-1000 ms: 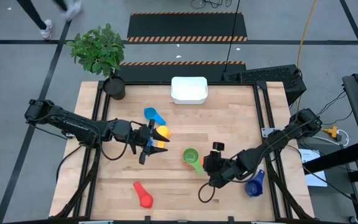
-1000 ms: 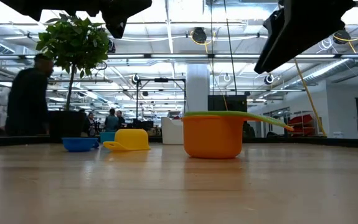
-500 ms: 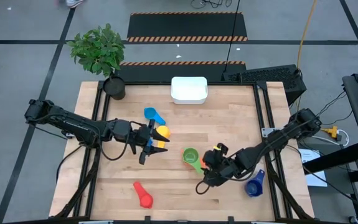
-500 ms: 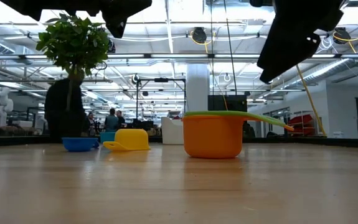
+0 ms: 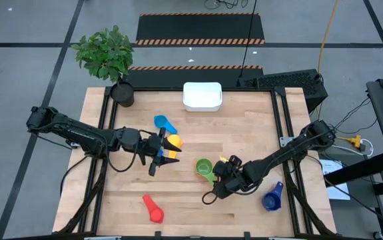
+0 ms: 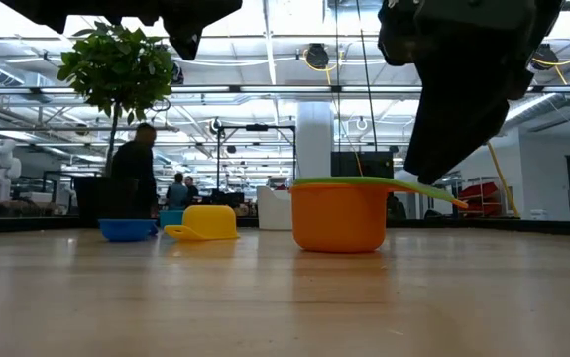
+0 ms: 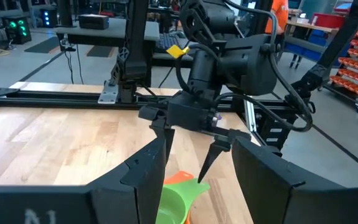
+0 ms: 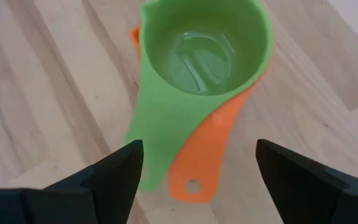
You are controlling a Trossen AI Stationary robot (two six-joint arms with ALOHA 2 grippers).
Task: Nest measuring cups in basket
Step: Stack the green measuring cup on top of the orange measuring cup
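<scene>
Right gripper is positioned just beside the green cup, its fingers spread wide and clamped on nothing. In the right wrist view the green cup is seen seated inside the orange cup, both handles lying between the open fingers. The pair stands near the table's middle, well apart from the basket at the far edge. For a sound pick-up, both handles are judged best gripped together, squarely, so the nested cups are not separated on lifting. Left gripper is held over the yellow cup, beside the blue cup; its fingers are seen parted and empty. The red cup and dark blue cup remain loose.
</scene>
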